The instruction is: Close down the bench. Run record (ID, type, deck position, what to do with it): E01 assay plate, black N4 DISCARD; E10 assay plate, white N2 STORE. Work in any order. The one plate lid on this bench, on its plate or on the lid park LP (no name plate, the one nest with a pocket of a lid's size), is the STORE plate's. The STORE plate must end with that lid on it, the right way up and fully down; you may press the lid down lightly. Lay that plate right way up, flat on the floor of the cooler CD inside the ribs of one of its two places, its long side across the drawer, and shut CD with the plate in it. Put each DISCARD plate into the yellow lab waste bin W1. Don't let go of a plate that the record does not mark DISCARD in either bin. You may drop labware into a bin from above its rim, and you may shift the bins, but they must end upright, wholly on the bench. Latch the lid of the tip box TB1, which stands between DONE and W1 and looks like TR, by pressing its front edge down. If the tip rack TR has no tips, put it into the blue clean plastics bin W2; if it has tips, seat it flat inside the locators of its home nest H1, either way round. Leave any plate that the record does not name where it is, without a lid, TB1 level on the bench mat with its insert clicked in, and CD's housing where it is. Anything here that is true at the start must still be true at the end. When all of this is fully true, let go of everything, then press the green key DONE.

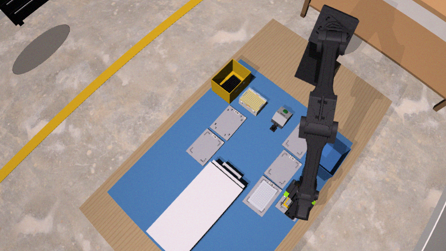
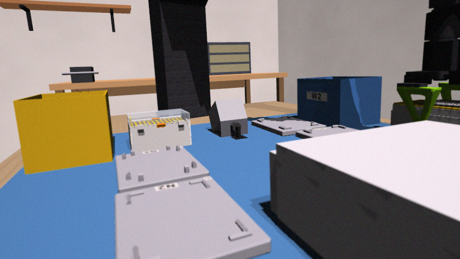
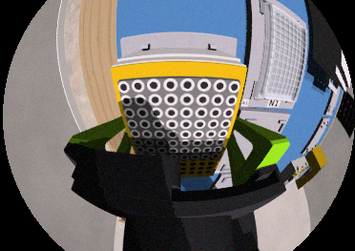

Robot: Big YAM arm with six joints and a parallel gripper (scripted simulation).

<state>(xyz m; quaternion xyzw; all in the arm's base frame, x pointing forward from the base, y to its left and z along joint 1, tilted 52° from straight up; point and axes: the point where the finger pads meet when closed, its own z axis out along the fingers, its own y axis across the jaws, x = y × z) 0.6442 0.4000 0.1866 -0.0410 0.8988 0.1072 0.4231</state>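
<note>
- Top view: my gripper (image 1: 287,202) hangs at the mat's 5 o'clock corner, over the tip rack (image 1: 287,202) on its nest, just beside the white plate (image 1: 262,195) at 9 o'clock.
- Exterior view: my green fingers (image 2: 420,102) straddle the rack's top edge.
- Wrist view: jaws closed on the rack. The rack (image 3: 178,114), holes apparently empty, looks light, rigid, smooth-sided plastic; I pinch its long walls mid-length.

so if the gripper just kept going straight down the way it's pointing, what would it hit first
The tip rack's nest, most likely. The gripper, closed on the rack, points down with its green fingers on either side of the rack, so the held rack's underside would meet the nest, though the gap left is unclear.
</note>
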